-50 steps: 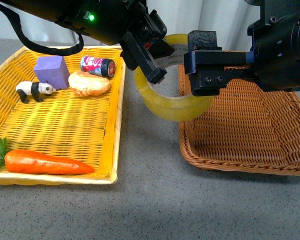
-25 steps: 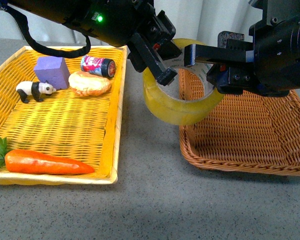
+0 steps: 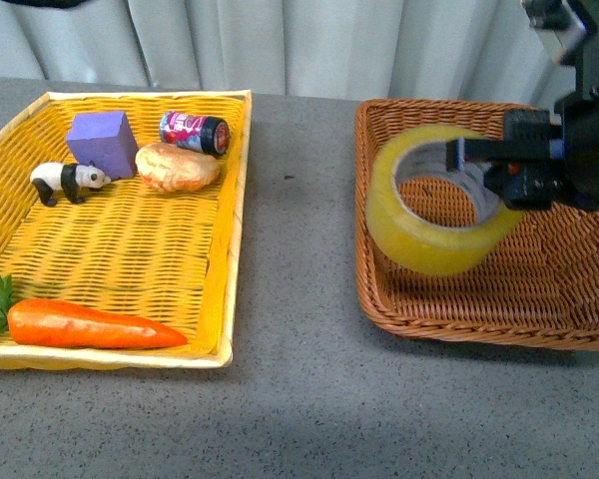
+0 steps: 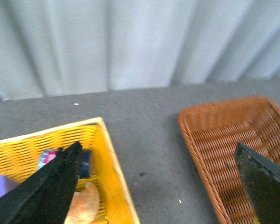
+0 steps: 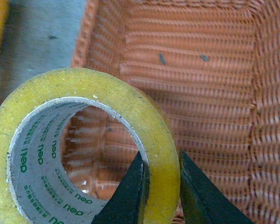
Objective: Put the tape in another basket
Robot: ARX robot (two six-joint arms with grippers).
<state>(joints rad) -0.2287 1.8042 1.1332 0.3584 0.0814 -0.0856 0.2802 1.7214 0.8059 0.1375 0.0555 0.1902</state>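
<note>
Now the right jaws were clenched on the tape (image 3: 429, 239). They pinched one side of its ring, with one jaw inside the hole and one jaw outside. The tape was held with its hole facing up, tipped a little, over the brown basket (image 3: 459, 324). It hung at the end of the basket that faced the left edge of the worktop (image 3: 299, 399). I could not tell if the tape touched the basket floor. The white inside of the tape had small green words on it. The brown basket sat by the right edge of the worktop.

The left jaws were spread wide and held nothing, high over the grey strip between the two baskets.

By the left edge sat a yellow basket (image 3: 236, 230). A carrot (image 3: 90, 324) lay in it toward the front edge. A toy panda (image 3: 68, 181), a purple block (image 3: 103, 142), a bread roll (image 3: 178, 166) and a can (image 3: 194, 132) lay toward the far edge.
</note>
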